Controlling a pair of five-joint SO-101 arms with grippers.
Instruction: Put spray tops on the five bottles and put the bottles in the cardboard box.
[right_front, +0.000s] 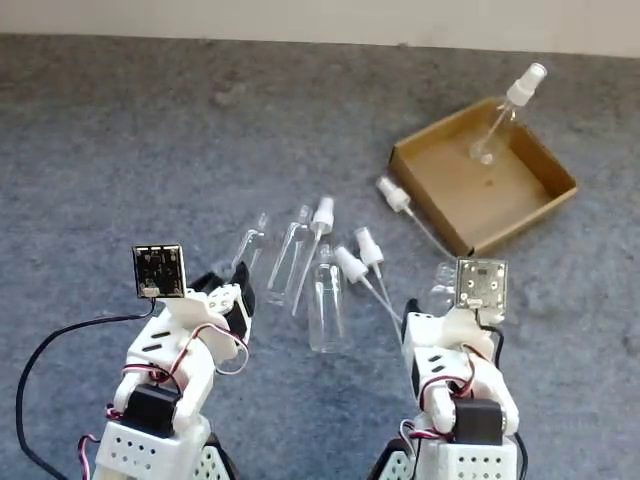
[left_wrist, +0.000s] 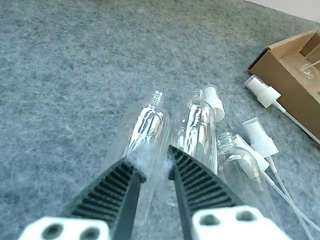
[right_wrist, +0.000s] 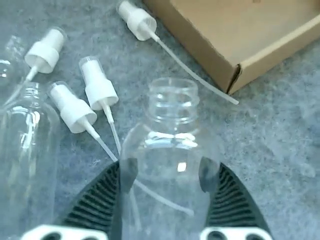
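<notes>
While the right gripper (right_wrist: 167, 172) held an open-necked bottle (right_wrist: 172, 130) clamped between its two jaws, neck pointing to 12 o'clock, the left gripper (left_wrist: 156, 162) sat with its jaws a narrow gap apart, tips over the base of the end bottle (left_wrist: 145, 125). Seen from above, that end bottle lay at the 9 o'clock end of a loose row near the middle of the grey carpet (right_front: 120, 130). Two more bare bottles (right_front: 325, 300) lay beside it toward 3 o'clock, all three with necks toward 12 o'clock. Three spray tops (right_front: 368, 245) lay among and just beyond them, their thin tubes trailing toward 6 o'clock. The cardboard box (right_front: 540, 205) stood at 2 o'clock and held one capped bottle (right_front: 500, 125), whose white top jutted past the far rim. A lone spray top (right_front: 393, 193) lay just off the box's 9 o'clock corner, its tube running along the left wall. The held bottle was at 5 o'clock, just beside the box's near corner
</notes>
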